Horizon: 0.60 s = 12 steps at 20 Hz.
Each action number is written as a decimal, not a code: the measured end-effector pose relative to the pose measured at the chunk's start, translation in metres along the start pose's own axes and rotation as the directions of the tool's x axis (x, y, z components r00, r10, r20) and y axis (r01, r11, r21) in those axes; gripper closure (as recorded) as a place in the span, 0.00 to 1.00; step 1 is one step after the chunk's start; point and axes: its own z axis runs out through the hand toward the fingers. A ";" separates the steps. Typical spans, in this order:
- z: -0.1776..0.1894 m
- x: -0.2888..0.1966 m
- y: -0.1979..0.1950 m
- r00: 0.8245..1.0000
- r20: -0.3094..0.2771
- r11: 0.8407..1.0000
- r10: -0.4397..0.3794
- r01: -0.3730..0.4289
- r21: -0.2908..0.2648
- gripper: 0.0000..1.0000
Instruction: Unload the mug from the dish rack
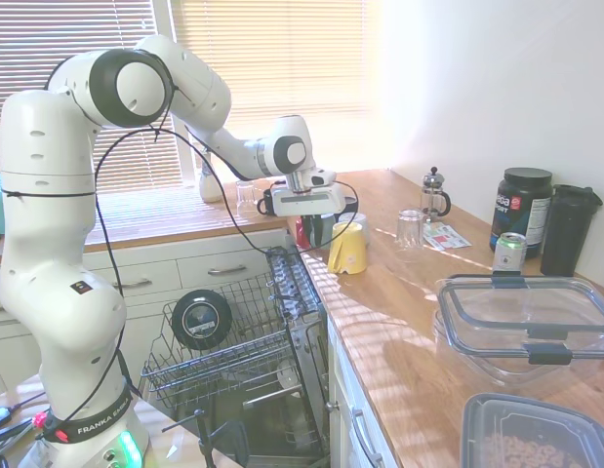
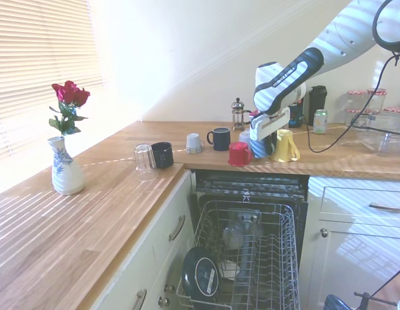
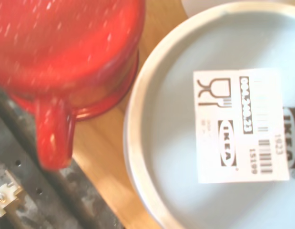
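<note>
Silver-grey wire dish rack point(image 2: 251, 258) stands pulled out below the tabletop point(image 2: 90, 213). Slate-blue mug point(image 2: 259, 147) sits inverted on the tabletop between red mug point(image 2: 239, 154) and yellow mug point(image 2: 285, 146), gripper point(image 2: 263, 132) directly above; whether it grasps cannot be determined. Unloading appears nearly complete. Base label reads "IKEA".

Slate-blue mug point(image 2: 259, 147), red mug point(image 2: 239, 154), yellow mug point(image 2: 285, 146).
</note>
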 end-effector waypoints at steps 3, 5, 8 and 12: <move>0.009 0.006 -0.007 1.000 0.007 1.000 -0.003 0.003 -0.004 1.00; 0.014 0.009 -0.010 1.000 0.011 1.000 -0.004 0.004 -0.006 0.00; 0.018 0.014 -0.009 0.999 0.031 1.000 0.018 -0.018 -0.005 0.00; 0.020 0.017 -0.010 0.998 0.051 0.999 0.033 -0.033 -0.006 0.00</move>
